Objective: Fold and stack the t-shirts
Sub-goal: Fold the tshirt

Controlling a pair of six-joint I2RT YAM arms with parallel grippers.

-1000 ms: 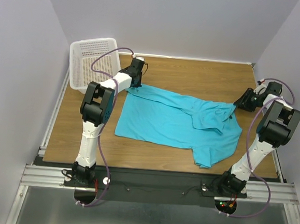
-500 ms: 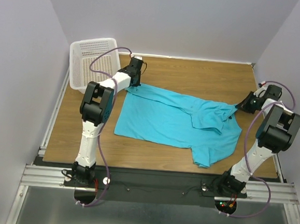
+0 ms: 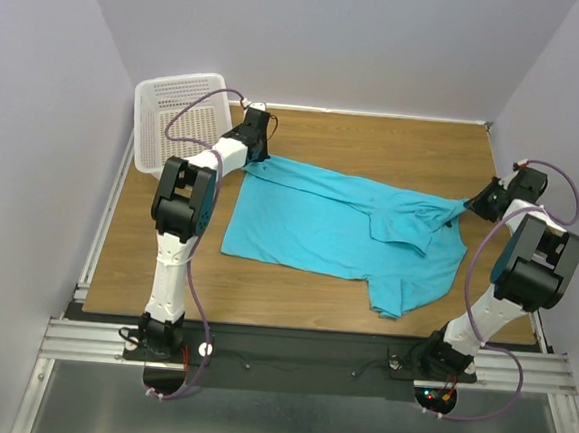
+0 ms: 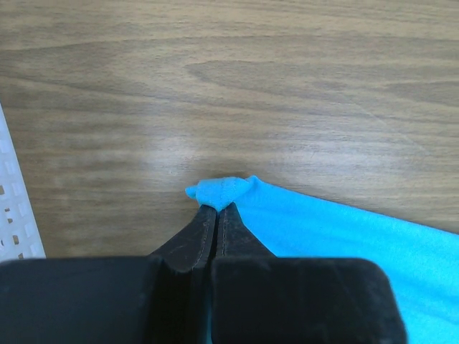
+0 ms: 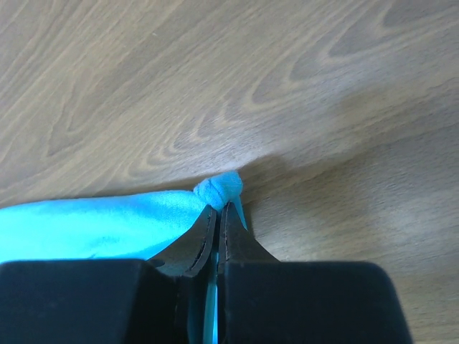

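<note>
top external view: a wood-grain desk sits boxed in by plain pale walls. a white slotted basket stands at its far left corner and a metal rail runs along the near edge. the turquoise t-shirt lies spread across the middle of the desk, collar toward the right, one sleeve pointing at the near edge. the left gripper is pinched tight on the shirt's far left corner, near the basket, with a small nub of cloth poking past its tips. the right gripper is clamped on the far right corner. compared with a second ago, that corner is drawn out further toward the right wall, the left wrist sits a little further back, and the shirt's far edge runs straighter between the two arms.
</note>
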